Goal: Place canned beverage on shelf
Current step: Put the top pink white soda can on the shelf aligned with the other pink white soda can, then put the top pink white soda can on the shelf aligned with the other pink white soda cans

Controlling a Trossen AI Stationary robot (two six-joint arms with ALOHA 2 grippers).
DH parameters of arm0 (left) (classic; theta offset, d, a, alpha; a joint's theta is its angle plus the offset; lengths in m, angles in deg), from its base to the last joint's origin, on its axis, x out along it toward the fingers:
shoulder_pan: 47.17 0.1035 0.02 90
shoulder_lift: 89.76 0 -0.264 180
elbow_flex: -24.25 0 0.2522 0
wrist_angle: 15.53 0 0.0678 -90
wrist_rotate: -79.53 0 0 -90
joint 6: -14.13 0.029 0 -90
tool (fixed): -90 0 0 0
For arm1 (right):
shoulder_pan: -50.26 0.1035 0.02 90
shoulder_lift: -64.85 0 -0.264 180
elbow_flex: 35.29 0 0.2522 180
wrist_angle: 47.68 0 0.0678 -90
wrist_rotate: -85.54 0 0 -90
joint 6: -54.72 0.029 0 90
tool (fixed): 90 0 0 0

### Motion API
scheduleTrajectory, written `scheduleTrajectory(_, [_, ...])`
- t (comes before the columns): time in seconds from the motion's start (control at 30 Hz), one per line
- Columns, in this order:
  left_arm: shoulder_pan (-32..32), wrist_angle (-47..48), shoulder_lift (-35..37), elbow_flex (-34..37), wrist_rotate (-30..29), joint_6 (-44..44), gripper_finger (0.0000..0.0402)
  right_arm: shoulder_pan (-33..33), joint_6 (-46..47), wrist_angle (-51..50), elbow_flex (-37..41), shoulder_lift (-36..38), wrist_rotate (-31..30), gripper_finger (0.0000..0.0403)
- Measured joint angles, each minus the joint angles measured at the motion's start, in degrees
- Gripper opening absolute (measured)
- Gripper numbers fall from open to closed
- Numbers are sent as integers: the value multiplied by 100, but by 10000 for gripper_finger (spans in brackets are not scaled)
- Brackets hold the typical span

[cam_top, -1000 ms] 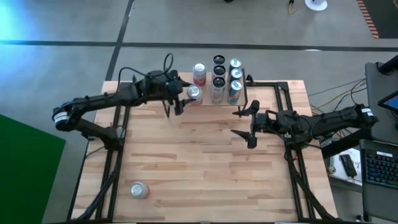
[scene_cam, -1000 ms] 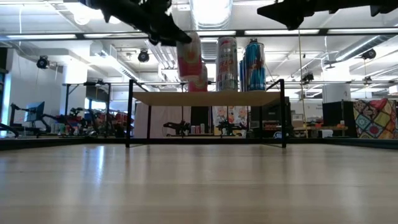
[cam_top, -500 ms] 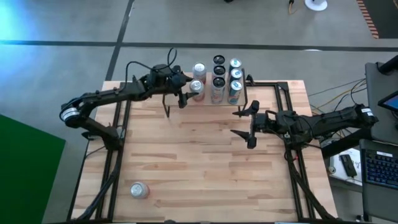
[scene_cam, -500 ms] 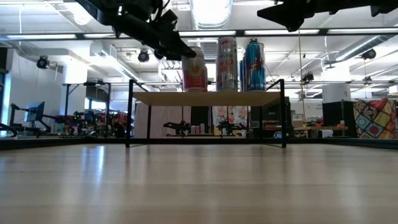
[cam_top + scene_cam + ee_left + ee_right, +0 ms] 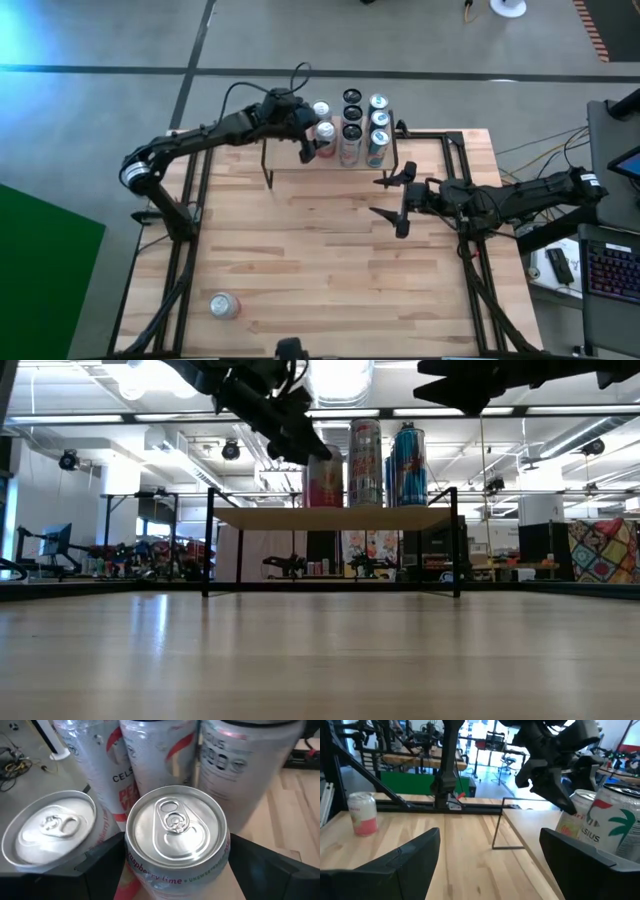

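The left tool (image 5: 312, 140) is clamped around a canned beverage (image 5: 176, 837), which stands upright on the shelf (image 5: 333, 517) — at the left end of the cans (image 5: 362, 125) already there. The right tool (image 5: 385, 197) hangs spread open beside the shelf, above the surface (image 5: 330, 270).

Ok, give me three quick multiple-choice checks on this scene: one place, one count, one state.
1. Where is the pink-labelled aluminium can in the left gripper?
A at the light wood shelf with black legs
B table's centre
C the floor
2. How many cans sit on the slatted tabletop, off the shelf?
A none
B one
C three
3. Right gripper?
A open
B shut on a can
C shut, empty

A: low view shows it at the shelf top. B: one lone can by the table's left edge. A: fingers spread, nothing between.
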Motion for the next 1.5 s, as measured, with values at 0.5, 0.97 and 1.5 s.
scheduleTrajectory(0.5, [24, 705, 116, -243, -506, -49, 311, 0, 252, -296, 0, 2, -125, 331])
scheduleTrajectory(0.97, [21, 1002, 298, -245, -617, -138, 355, 0, 261, -290, 0, 2, -125, 331])
scheduleTrajectory(1.5, [-707, 2333, 1534, -188, -2052, -864, 373, 0, 224, -406, 0, 2, -123, 330])
